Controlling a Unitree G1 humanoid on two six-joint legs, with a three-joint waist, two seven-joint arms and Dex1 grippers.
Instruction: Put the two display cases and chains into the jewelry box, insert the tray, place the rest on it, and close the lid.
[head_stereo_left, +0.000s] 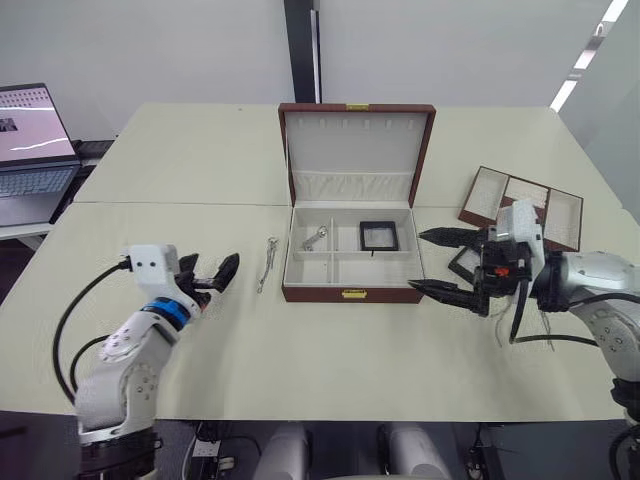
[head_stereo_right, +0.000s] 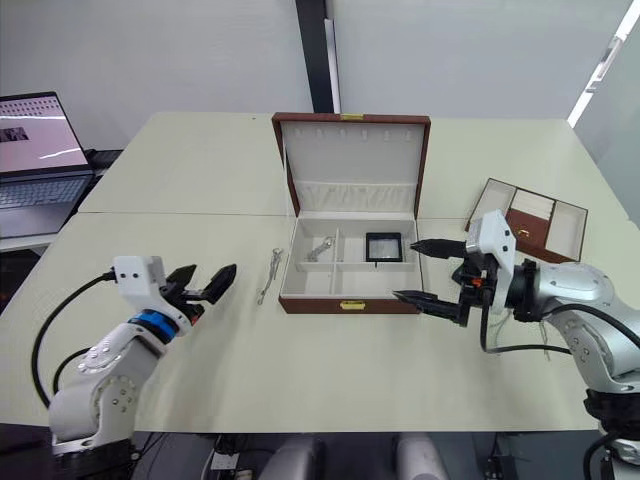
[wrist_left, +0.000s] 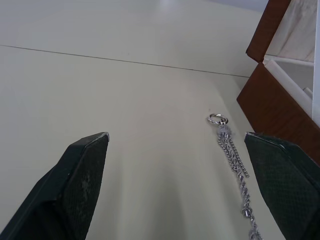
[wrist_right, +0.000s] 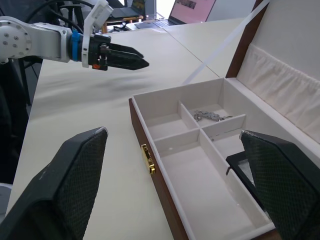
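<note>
So the jewelry box (head_stereo_left: 350, 250) sits open near the middle of the table (head_stereo_left: 200, 170), lid up, ready to be filled. One chain (head_stereo_left: 315, 237) and one black case (head_stereo_left: 379, 236) already lie inside. Another chain (head_stereo_left: 268, 262) lies on the table just beside the box's left wall. The left gripper (head_stereo_left: 212, 275) is spread wide and points at it, probably to grab it. The right gripper (head_stereo_left: 447, 262) is wide too, holding nothing, by the box's right side. The tray (head_stereo_left: 525, 205) waits near the table's right edge.

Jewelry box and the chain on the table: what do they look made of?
Jewelry box: looks like reddish-brown wood or leatherette, smooth with a slight sheen, brass-coloured clasp, off-white fabric-like lining. Cannot tell which shell material. Chain: silvery metal by its bright glinting links and ring.
</note>
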